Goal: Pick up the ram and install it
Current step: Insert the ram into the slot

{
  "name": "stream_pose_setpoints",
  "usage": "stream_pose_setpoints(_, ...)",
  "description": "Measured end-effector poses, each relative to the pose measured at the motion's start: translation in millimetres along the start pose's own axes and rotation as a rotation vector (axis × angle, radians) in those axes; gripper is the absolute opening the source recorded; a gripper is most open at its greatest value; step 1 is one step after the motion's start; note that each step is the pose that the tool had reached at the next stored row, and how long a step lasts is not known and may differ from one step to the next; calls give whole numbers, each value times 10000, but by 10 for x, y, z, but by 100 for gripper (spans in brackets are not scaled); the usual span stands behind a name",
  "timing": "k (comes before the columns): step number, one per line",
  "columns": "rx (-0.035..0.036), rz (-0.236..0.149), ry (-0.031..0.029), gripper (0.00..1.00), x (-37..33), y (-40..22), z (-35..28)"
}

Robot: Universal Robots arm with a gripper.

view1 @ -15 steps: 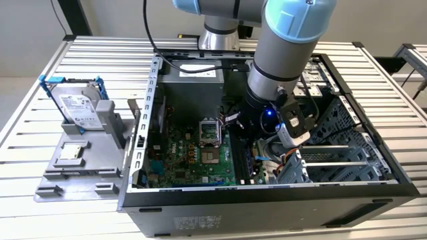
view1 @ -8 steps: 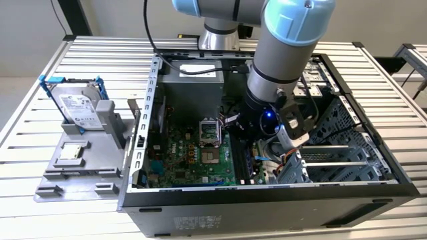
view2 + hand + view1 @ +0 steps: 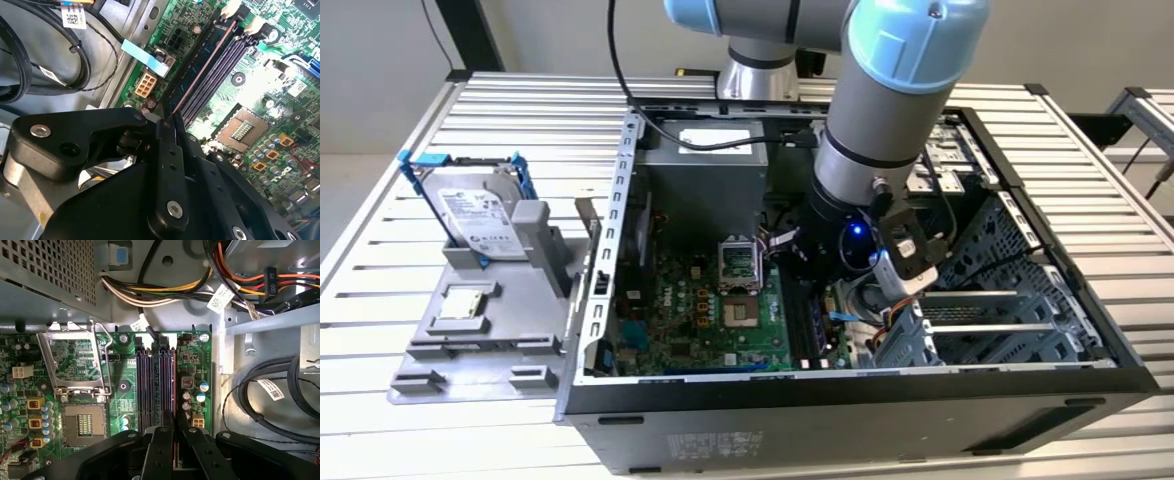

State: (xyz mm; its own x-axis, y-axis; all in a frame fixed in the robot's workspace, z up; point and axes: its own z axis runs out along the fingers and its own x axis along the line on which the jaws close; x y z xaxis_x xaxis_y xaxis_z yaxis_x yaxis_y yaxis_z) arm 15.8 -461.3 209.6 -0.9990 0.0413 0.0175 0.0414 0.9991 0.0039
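End effector (image 3: pixel 174 440) grips ram (image 3: pixel 200 75) over slots (image 3: pixel 155 385).

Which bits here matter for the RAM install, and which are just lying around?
Job: ram, gripper closed on it, memory slots, motherboard.
Lying about: hard drive, processor chip, grey tray, cables, CPU socket.

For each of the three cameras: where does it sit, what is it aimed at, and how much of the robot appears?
Exterior view: off the arm, above, looking down into the open black computer case; grey-and-blue arm reaches in.
First wrist view: on the wrist, facing the green motherboard; black gripper straddles the slim dark ram stick.
Second wrist view: on the wrist, oblique; gripper holds the ram.
Shared: black memory slots.
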Motion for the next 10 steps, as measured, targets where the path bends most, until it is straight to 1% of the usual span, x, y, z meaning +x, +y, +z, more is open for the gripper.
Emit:
stream_pose_setpoints(5, 1, 2, 24, 0, 1, 0, 1)
stream_pose_setpoints(6, -15, 2, 23, 100, 1, 1, 7)
stream_pose_setpoints(9, -1, 1, 36, 100, 0, 0, 2)
stream_pose_setpoints(10, 3, 1, 38, 100, 0, -1, -10)
